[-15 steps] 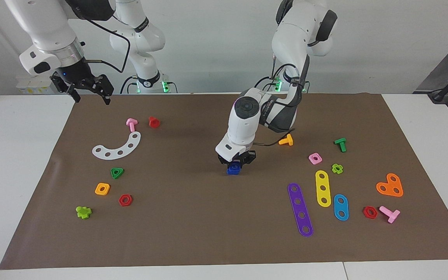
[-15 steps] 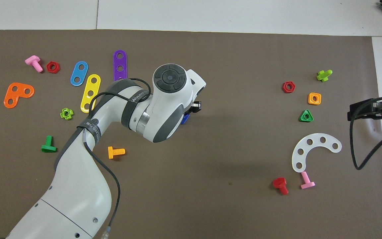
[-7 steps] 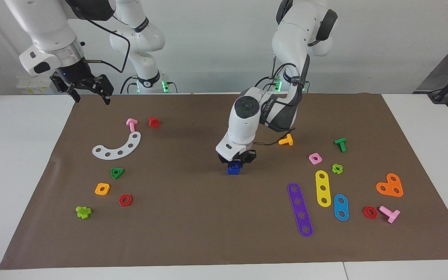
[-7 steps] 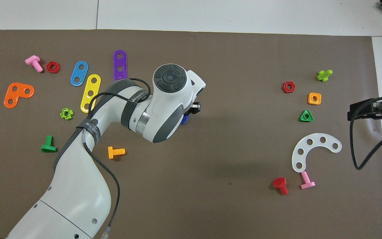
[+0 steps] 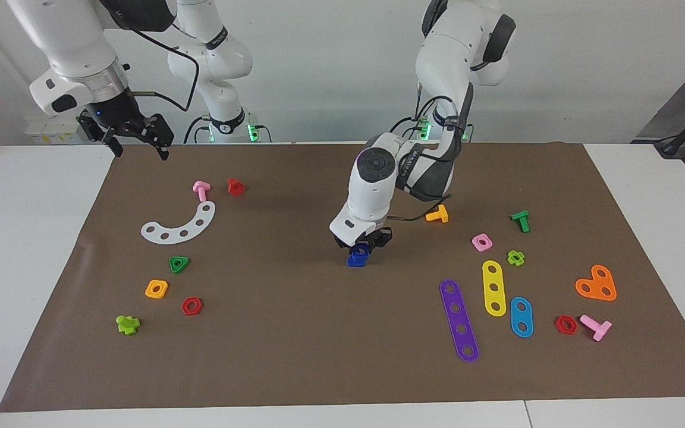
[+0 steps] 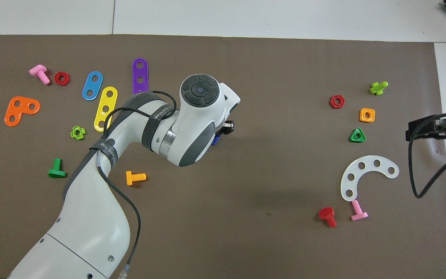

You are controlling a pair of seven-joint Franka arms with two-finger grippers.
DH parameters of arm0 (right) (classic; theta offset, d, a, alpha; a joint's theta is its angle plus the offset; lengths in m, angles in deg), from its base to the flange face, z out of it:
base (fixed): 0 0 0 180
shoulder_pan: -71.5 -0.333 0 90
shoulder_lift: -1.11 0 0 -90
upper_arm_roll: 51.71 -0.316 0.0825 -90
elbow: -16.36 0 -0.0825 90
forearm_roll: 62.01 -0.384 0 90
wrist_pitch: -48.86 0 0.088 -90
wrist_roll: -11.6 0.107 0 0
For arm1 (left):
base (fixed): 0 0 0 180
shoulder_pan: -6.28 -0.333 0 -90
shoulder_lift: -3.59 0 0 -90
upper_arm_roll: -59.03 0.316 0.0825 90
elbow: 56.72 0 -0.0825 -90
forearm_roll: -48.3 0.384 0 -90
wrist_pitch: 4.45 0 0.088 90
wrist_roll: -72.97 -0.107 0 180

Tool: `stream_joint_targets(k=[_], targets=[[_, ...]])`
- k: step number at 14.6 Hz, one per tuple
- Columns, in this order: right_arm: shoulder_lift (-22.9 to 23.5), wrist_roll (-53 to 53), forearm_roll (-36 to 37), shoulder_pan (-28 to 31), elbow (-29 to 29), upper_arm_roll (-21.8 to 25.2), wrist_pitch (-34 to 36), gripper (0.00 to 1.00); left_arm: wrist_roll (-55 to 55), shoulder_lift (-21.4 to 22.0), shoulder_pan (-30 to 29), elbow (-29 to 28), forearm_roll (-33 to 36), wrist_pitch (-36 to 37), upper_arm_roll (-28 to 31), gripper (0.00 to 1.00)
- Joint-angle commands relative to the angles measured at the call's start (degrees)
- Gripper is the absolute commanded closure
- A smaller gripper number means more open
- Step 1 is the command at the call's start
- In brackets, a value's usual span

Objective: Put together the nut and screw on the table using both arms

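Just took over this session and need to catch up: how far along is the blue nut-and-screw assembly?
Early to midway. In hand: the left gripper is shut on a dark-blue piece at mid-mat, low at the mat; nut, screw or both, I cannot tell. The right gripper waits open over the middle of the mat's edge at its own end, holding nothing. Left: whether the two parts are joined is hidden, so mating remains unconfirmed.

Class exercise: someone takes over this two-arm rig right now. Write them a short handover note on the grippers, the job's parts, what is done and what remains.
Left gripper: shut on the dark-blue piece, low over the middle of the brown mat. Nut and screw cannot be told apart there, so whether they are joined is unclear.
Right gripper: open, empty, waiting above the middle of the mat's edge at its own end of the table.
Done: blue piece gripped.
Left: confirm the mating, finish assembly with both arms.
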Motion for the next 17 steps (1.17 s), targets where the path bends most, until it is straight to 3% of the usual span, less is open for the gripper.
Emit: stream_joint_targets(k=[1,8,17], targets=[[-0.94,-1.3,-0.43,0.56,-0.52,-0.41,0.64,0.0,1.5,-1.34,0.98,2.25,-0.5,1.71,0.79,0.78],[-0.94,-1.3,-0.43,0.56,-0.52,-0.41,0.64,0.0,1.94,-2.75,0.98,6.65,-0.77,5.41,0.7,0.78],[-0.94,-1.3,-0.43,0.56,-0.52,-0.41,0.64,0.0,2.21,-2.57,1.07,3.32,-0.95,0.13,0.87,0.8]])
